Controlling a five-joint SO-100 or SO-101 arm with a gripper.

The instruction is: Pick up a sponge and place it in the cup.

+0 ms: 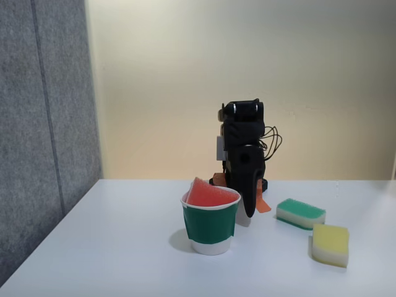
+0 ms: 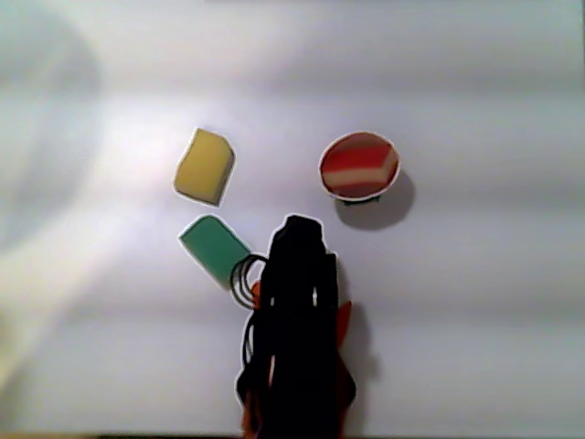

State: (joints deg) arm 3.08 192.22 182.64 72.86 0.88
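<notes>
Sponge (image 1: 208, 194) (wedged) filling cup (image 1: 211, 226) rim

White worktop (image 1: 111, 247), matte, clean. Standing upright on it: white paper cup (image 1: 210, 228) with dark green band. Lying flat, right of cup in the fixed view: green-topped sponge (image 1: 301, 213), yellow-topped sponge (image 1: 330, 245) near it, apart, closer to the camera. Black arm base (image 1: 244, 167) seated behind cup, toward the rear wall.
</notes>
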